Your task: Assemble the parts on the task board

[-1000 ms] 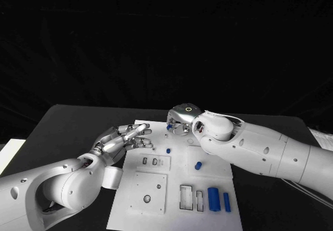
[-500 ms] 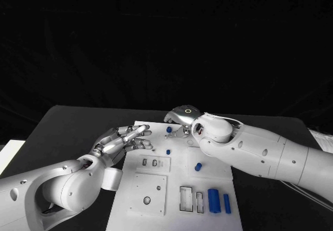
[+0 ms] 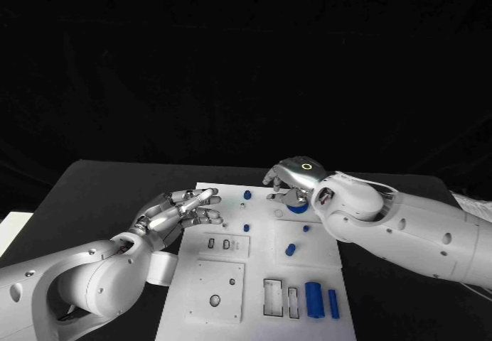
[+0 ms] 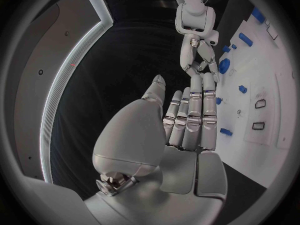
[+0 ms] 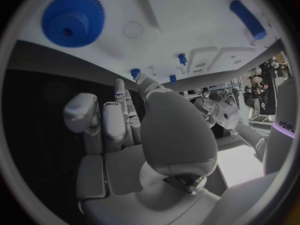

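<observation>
At twelve o'clock on white task board: right hand empty, fingers loosely curled above blue toothed gear; left hand spread. Next: grasp gear, presumably.

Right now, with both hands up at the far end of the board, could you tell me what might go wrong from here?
1. The right hand hangs close over the blue gear; descending off-centre could knock it askew.
2. Small blue pegs stand between the hands; either hand sweeping across the task board might topple them.
3. The left hand hovers open at the board's edge and could bump the right hand if both converge.
</observation>
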You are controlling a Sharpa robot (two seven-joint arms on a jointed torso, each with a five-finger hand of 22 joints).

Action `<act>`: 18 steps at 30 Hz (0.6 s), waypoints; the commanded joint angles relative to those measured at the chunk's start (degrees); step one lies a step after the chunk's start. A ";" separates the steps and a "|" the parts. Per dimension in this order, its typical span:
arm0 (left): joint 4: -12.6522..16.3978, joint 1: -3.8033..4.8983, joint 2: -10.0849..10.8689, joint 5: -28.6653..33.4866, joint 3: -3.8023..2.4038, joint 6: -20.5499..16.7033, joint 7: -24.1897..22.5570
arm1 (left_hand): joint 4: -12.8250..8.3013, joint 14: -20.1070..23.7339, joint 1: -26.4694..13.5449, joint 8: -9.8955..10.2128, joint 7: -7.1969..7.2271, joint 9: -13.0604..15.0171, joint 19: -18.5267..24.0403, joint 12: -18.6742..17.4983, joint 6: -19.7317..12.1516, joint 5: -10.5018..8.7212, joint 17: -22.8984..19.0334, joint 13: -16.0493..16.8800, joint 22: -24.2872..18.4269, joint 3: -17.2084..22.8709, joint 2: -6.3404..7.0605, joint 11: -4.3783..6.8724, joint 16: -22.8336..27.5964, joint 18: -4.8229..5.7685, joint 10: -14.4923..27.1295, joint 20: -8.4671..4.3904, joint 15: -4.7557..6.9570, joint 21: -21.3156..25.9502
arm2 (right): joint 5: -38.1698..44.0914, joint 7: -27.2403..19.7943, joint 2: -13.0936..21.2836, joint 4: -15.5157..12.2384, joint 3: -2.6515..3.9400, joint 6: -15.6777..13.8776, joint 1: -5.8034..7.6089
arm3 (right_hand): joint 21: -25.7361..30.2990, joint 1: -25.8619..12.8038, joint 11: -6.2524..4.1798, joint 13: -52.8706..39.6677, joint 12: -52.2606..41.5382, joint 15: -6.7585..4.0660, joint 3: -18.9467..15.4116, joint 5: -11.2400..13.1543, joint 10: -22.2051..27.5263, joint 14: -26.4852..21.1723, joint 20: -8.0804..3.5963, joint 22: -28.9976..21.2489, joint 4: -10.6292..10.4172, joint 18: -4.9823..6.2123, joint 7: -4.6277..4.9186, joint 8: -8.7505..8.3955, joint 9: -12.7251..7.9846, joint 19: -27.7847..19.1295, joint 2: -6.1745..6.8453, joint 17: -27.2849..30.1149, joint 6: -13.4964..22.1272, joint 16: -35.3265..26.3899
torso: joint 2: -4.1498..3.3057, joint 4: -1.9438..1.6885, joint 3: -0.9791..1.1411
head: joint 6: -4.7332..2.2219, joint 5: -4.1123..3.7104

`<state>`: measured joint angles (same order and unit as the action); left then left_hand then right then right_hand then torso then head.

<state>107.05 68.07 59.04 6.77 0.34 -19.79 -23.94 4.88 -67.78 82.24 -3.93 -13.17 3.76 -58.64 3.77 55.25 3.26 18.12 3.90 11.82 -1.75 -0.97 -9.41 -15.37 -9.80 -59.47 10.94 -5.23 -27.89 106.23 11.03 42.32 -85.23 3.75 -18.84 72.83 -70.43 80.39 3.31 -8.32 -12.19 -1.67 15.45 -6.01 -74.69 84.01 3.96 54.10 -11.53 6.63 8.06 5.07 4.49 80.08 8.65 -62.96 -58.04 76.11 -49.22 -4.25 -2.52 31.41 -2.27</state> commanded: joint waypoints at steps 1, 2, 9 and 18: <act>0.24 0.08 0.12 0.03 -0.04 0.34 -0.10 | -0.30 0.38 0.70 0.30 0.09 -0.05 0.40 -0.19 -0.31 0.03 0.08 -0.08 0.06 -0.01 0.04 -0.04 0.24 -0.49 0.40 0.06 -0.11 -0.29 | -6.83 0.99 2.82 -2.44 0.40 -2.08 0.15 | -0.92 -0.76 -0.96 -1.94 -2.53 -0.60 -0.28 -1.45 -3.80 2.76 -0.43 1.38 0.02 -0.50 -0.47 0.00 -0.04 0.57 1.54 -2.29 0.01 1.42 | 0.03 0.57 0.09 | -0.12 0.01; 0.24 0.08 0.16 0.03 -0.04 0.35 -0.09 | -0.38 0.39 0.77 0.29 0.09 -0.05 0.42 -0.17 -0.33 0.05 0.11 -0.07 0.07 0.05 -0.01 -0.04 0.24 -0.49 0.43 0.07 -0.11 -0.31 | -9.00 1.13 4.15 -3.16 0.56 -1.28 0.29 | -1.88 -1.26 -1.24 -3.95 -4.61 -0.91 -0.89 -2.42 -5.11 2.97 -0.76 2.86 -0.14 -0.77 -0.72 -0.15 -0.15 1.06 2.14 -4.24 0.39 2.59 | 0.06 0.68 0.10 | -0.14 0.01; 0.02 0.08 0.12 0.03 -0.03 0.49 -0.04 | -0.45 0.41 0.82 0.27 0.11 -0.04 0.44 -0.15 -0.34 0.06 0.14 -0.06 0.08 0.11 -0.06 -0.04 0.25 -0.50 0.44 0.07 -0.11 -0.33 | -15.79 1.98 8.61 -4.62 0.94 4.14 0.66 | -5.23 -1.37 -0.58 -44.87 -41.91 -0.29 -5.61 -10.58 -1.85 3.40 -0.73 7.80 -0.95 -1.45 -0.75 0.51 -0.17 1.96 2.01 -11.63 4.21 6.97 | 0.09 1.12 0.15 | -0.03 0.03; -0.35 0.07 -0.11 0.03 -0.02 0.67 0.02 | -0.57 0.41 0.92 0.23 0.13 -0.02 0.47 -0.11 -0.33 0.09 0.20 -0.04 0.10 0.22 -0.18 -0.02 0.24 -0.51 0.43 0.07 -0.09 -0.39 | -17.00 2.74 8.98 -3.05 1.01 7.44 0.45 | -7.02 0.36 -0.36 -59.39 -55.14 0.00 -5.55 -14.43 -4.07 3.91 -0.07 10.63 -0.87 -1.96 0.25 1.36 -0.22 2.44 2.44 -15.45 6.21 8.80 | 0.06 1.00 0.09 | 0.15 -0.13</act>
<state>106.66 68.09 59.08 6.77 0.34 -19.78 -23.72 4.73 -67.78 82.47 -3.93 -13.17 3.77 -58.64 3.77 55.25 3.26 18.24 3.90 11.87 -1.59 -1.20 -9.41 -15.37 -9.80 -59.47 10.94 -5.23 -27.89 91.02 12.89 51.41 -88.50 4.72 -14.54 73.37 -77.24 80.30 3.07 -67.22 -66.89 -2.05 9.80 -20.10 -78.33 84.01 3.50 64.62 -12.41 5.66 8.31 6.22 4.24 82.38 11.08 -74.95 -52.12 84.55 -49.15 -3.16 -2.34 31.45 -2.27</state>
